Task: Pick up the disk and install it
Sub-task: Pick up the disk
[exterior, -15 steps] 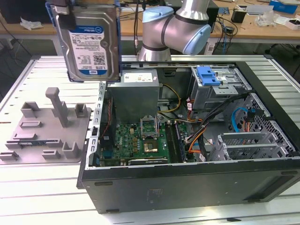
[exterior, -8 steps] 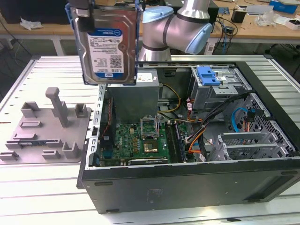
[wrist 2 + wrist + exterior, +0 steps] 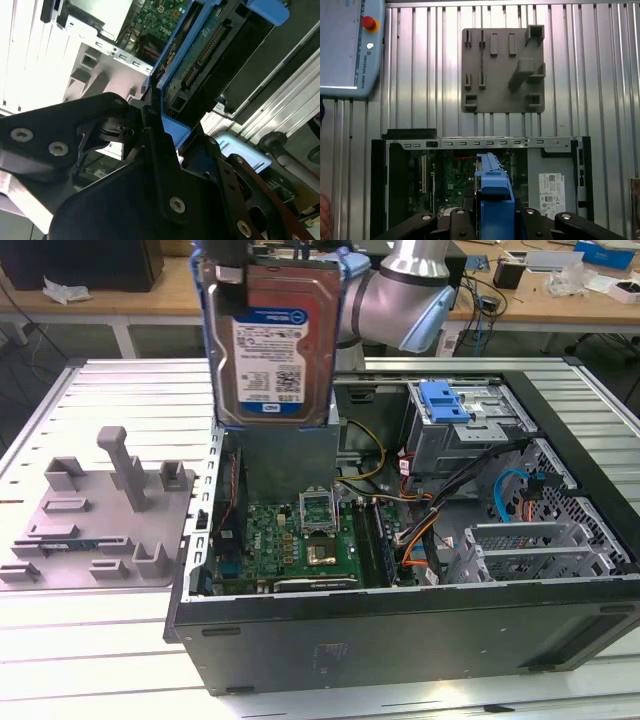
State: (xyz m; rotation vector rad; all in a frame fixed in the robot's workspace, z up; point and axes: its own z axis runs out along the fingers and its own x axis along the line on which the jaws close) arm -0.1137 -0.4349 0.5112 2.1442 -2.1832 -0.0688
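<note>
Pincer [image 3: 167,132] is clenched on the disk [image 3: 272,335], gripping the blue carrier frame at one short end. In the second wrist view the black fingers [image 3: 155,125] press the frame from both sides.

In the exterior view the disk hangs upright in the air with its label facing the camera. It is clear of everything, above the open PC case [image 3: 400,630] and over the motherboard [image 3: 300,535] end. It sits at roughly 11 o'clock in that picture, and the arm's silver elbow [image 3: 400,300] is at the disk's 3 o'clock.

In the first wrist view the disk shows edge-on as a blue frame [image 3: 493,192], lined up over the case opening.

The drive cage with a bare blue bracket [image 3: 445,400] is at the case's 1 o'clock, well apart from the disk. The grey fixture plate [image 3: 100,510] lies flat on the slatted metal counter [image 3: 90,640], at the case's 9 o'clock in the exterior view and just beside it.
</note>
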